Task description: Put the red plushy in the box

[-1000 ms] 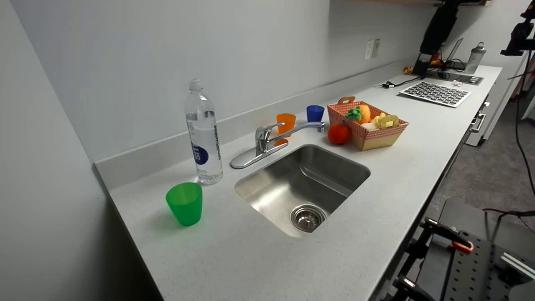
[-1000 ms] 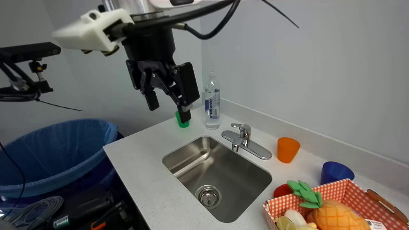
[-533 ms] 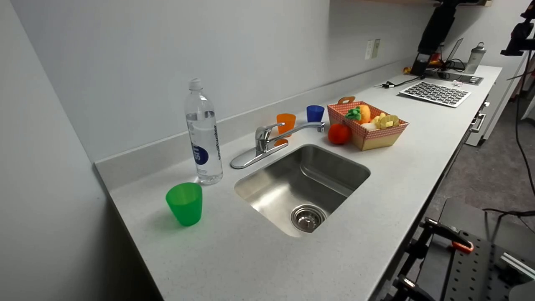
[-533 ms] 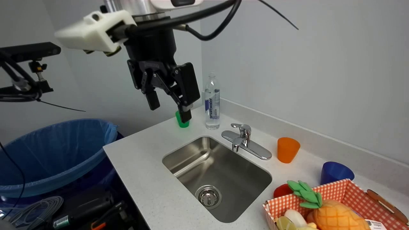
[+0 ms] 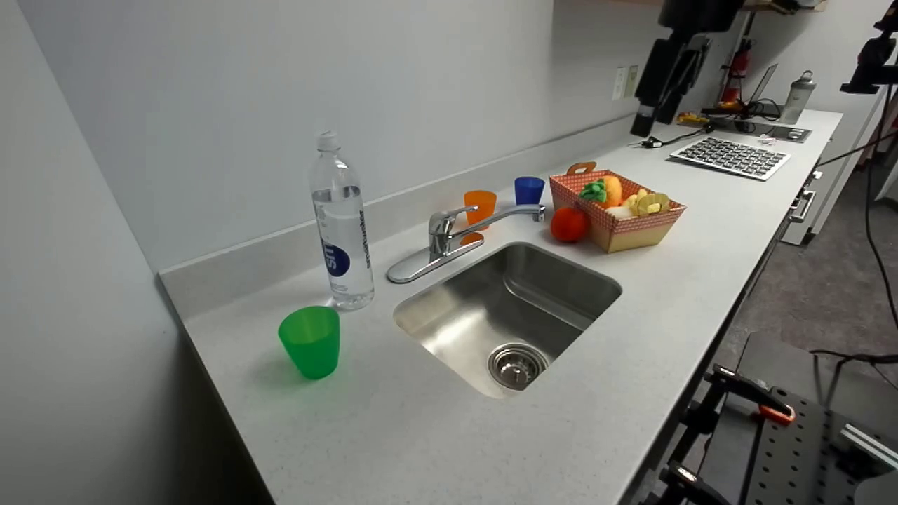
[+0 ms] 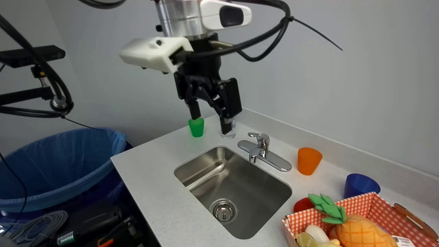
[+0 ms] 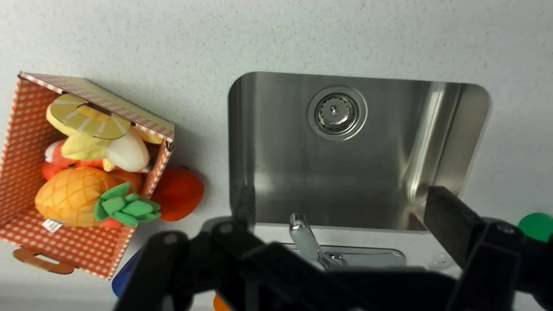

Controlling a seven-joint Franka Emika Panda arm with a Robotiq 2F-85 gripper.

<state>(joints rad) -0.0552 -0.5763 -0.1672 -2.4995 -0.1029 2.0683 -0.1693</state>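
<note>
Says "smartwater" in dark letters up the side of the clear bottle (image 5: 342,224), on the left in an exterior view. Shows big white letters, like "sm", sideways on a blue spot (image 5: 338,261). Can't read, in an exterior view, the white tag (image 6: 403,241) in the box (image 6: 356,204), near right, or the label (image 6: 65,238) on the black thing (image 6: 92,223), near left.

Wrist view, centre: sink (image 7: 302,172), satiny metal; tap (image 7: 303,237) below, glossy chrome. Left: box (image 7: 86,246), printed card; red toy (image 7: 178,195), matt cloth. Desk (image 7: 173,34): smooth, matt.
</note>
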